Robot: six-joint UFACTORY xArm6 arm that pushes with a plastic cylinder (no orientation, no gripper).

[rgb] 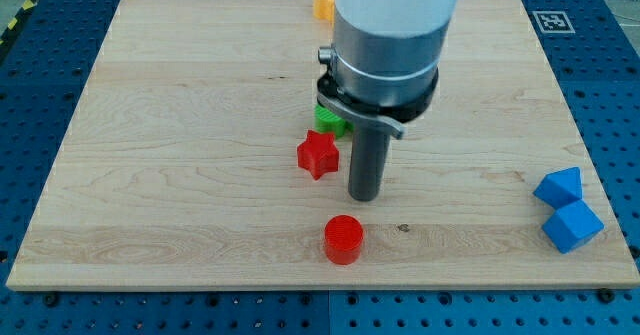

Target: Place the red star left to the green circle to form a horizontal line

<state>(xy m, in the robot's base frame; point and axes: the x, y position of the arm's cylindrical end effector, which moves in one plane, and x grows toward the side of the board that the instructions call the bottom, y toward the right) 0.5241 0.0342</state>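
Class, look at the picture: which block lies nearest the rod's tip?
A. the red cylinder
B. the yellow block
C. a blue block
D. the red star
D: my tip stands just to the view's right of the red star, while the red cylinder sits lower down and the others lie far off.

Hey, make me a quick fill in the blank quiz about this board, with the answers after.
1. The red star lies just to the view's ___ of my tip.
2. The red cylinder sits toward the view's ___ from the star.
3. The two blocks at the view's right edge are ___.
Answers: left; bottom; blue
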